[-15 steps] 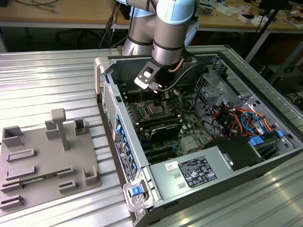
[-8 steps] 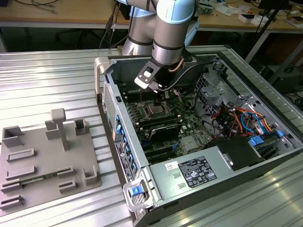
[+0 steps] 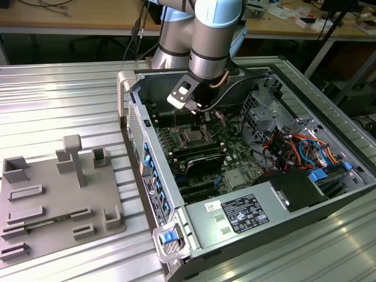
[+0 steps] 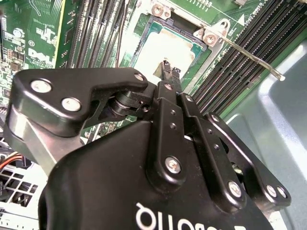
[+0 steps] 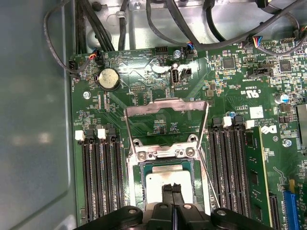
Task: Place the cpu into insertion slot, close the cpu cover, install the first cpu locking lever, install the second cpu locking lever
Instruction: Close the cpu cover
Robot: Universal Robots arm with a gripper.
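In the upper middle of the exterior view, the black two-fingered gripper [image 3: 198, 121] hung inside the open grey metal computer case [image 3: 134, 126], low over the green circuit board [image 3: 235, 157]. In the first wrist view, the small flat square cpu with its dull silver-grey top [image 5: 160, 181] lay within the square, metal-rimmed insertion slot [image 5: 138, 187], and it looked seated flat, so I judged the first step done or nearly so. The gripper's fingertips [image 5: 166, 190] were drawn together with barely a gap, directly above the chip and possibly touching it. Nothing was visibly held between them.

The thin silver square-frame cpu cover [image 5: 144, 107] stood swung back on its hinge, away from the slot, so it had not been closed. In the second wrist view, a thin silver wire locking lever [image 4: 249, 57] stuck out raised beside the slot, unlatched. Closing the cover and fastening both levers therefore appeared to remain.
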